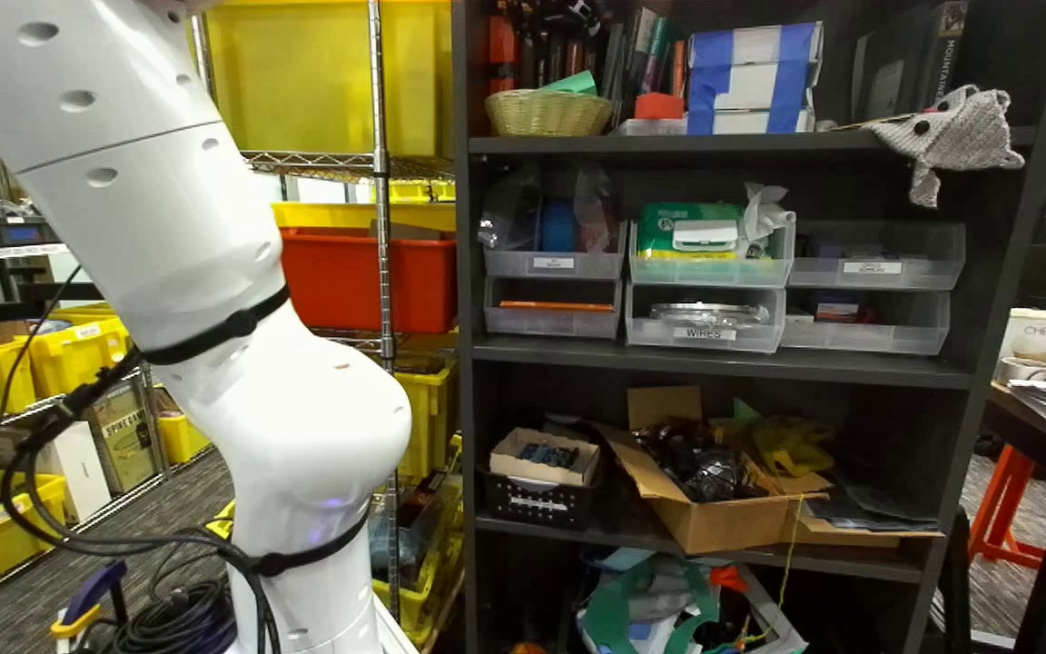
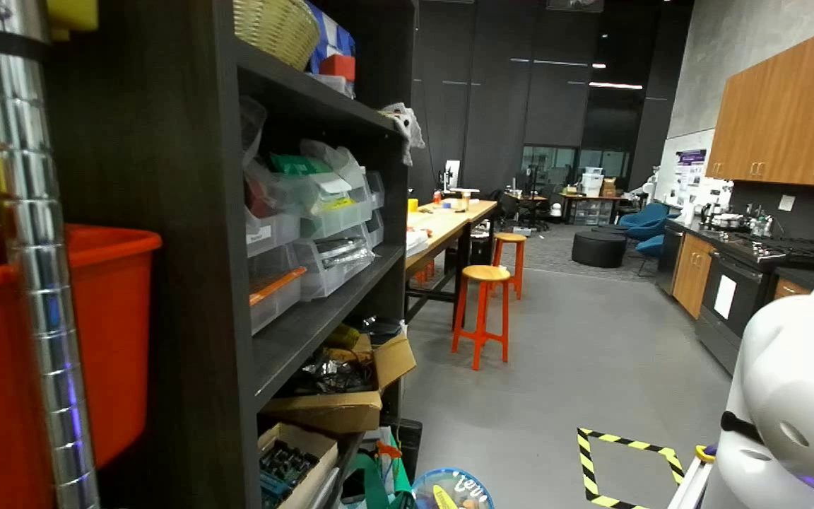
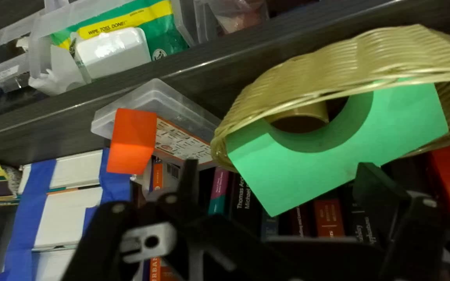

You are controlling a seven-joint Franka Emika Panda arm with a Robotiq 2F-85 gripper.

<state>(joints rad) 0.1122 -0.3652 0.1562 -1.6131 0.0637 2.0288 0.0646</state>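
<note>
My gripper [image 3: 277,168] stands open in the wrist view, its dark fingers wide apart and nothing held between them. Past the fingertips, a green card [image 3: 318,164] with a rounded notch sticks out of a woven basket [image 3: 350,58]. The right-hand finger overlaps the card's edge in the picture; whether they touch I cannot tell. A tan round thing [image 3: 301,117] shows inside the basket. Beside it, an orange-red block [image 3: 132,140] sits by a clear plastic box [image 3: 150,99]. In an exterior view the basket [image 1: 548,113] and green card [image 1: 575,84] are on the top visible shelf.
Upright books [image 3: 328,218] stand behind the basket, with a blue-and-white box [image 1: 753,73] to the side. A knitted toy [image 1: 950,136] hangs over the shelf edge. Below are clear bins [image 1: 709,318] and an open carton [image 1: 723,522]. The shelf's side panel [image 2: 167,283] borders the space.
</note>
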